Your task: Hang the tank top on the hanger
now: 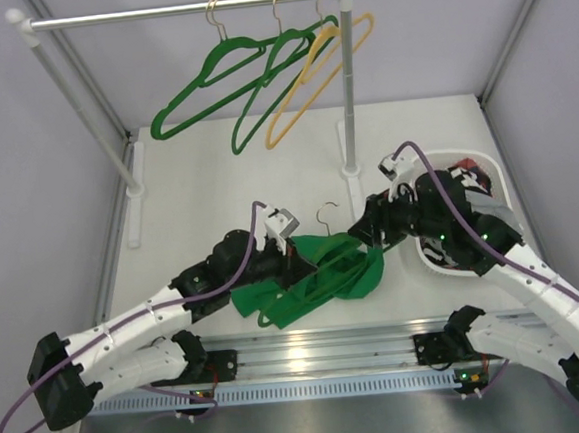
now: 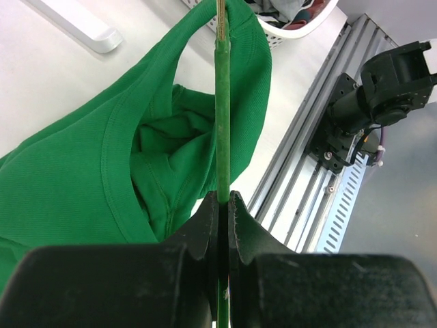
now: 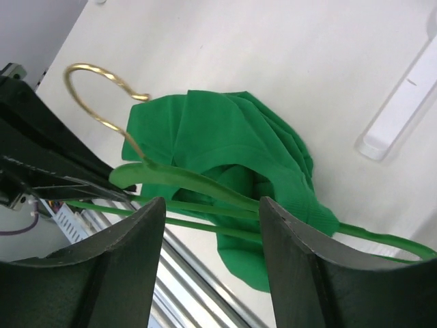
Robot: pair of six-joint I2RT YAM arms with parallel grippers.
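Desk [image 1: 216, 172]: white, and it carries everything here; both arms reach in from its near edge.
Clothes rail [image 1: 183, 11]: a metal bar on two white posts, standing at the far side of the desk.
Basket [image 1: 444, 265]: white and filled with mixed clothes, on the right side of the desk, partly under the right arm.
Tank top [image 1: 266, 301]: bright green and bunched up on the desk near the front edge, between the two arms. One strap loops over the hanger's bar, while the rest lies crumpled below and beside it.
Hanger [image 1: 325, 262]: thin and green, lying low over the tank top with its metal hook pointing towards the rail. Part of its frame is threaded through the cloth, and one end sticks out bare.
Spare hangers: two green hangers [image 1: 219, 62] [image 1: 291, 42] and a yellow hanger [image 1: 327, 35] hang from the rail, well apart from the work.
Left fingers [image 2: 235, 213]: closed tight on the hanger's thin green bar — no gap shows beside it.
Right fingers [image 3: 147, 229]: spread wide and holding nothing. They hover above the hanger and tank top, whose bars and cloth show in the gap between them.
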